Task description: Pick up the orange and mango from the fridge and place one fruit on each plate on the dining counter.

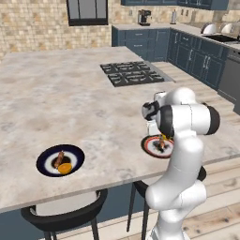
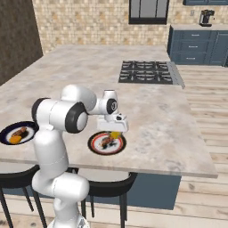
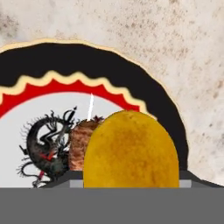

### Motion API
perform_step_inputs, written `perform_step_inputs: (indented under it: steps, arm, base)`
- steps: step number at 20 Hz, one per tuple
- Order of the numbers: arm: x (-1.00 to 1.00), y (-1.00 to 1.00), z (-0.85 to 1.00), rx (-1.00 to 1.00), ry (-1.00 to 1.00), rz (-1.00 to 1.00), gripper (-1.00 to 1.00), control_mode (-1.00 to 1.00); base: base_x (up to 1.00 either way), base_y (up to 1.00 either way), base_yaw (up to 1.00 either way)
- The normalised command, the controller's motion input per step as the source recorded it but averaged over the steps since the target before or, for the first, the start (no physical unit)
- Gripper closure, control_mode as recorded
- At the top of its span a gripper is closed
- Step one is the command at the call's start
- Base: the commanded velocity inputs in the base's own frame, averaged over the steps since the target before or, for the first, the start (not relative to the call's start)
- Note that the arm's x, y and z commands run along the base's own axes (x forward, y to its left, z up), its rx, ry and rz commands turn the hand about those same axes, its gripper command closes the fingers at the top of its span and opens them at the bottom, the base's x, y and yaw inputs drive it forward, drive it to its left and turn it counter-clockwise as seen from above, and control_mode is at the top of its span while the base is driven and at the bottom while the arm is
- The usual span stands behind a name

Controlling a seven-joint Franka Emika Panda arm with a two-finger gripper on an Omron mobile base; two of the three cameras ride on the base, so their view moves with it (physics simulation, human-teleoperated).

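A white robot arm's gripper holds the mango, closed on the yellow fruit just above the red-rimmed plate at the near edge of the dining counter. The orange already lies on the blue-rimmed plate, well to the left, beside a brown sausage-like piece. A similar brown piece sits on the red-rimmed plate, just left of the mango and partly hidden by it in the hand view. The risk, on this evidence: the oval fruit, let go from above, may land against that piece and roll toward the plate's rim, and the counter's near edge is close by. Whether the mango hangs over the plate's centre cannot be told from these views.
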Motion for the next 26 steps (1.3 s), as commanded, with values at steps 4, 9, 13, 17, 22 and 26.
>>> perform_step_inputs:
  steps: [4,9,13,17,22,26]
  arm:
    - [0.34,-0.26,-0.27,0.04,0.07,0.0,1.0,-1.0]
    - [0.06,-0.03,-0.29,0.01,0.01,0.0,1.0,-1.0]
    - [-0.51,0.21,-0.03,0.0,-0.1,-0.01,1.0,-1.0]
    - [-0.56,0.15,-0.1,0.0,-0.08,-0.01,1.0,-1.0]
    - [-0.28,0.27,-0.18,0.0,-0.01,-0.04,-1.0,-1.0]
    - [-0.11,0.12,-0.05,0.01,-0.07,-0.07,-1.0,-1.0]
  base:
    - [0.0,0.0,0.0]
    - [0.0,0.0,0.0]
    - [0.0,0.0,0.0]
    - [0.0,0.0,0.0]
    - [0.0,0.0,0.0]
    - [0.0,0.0,0.0]
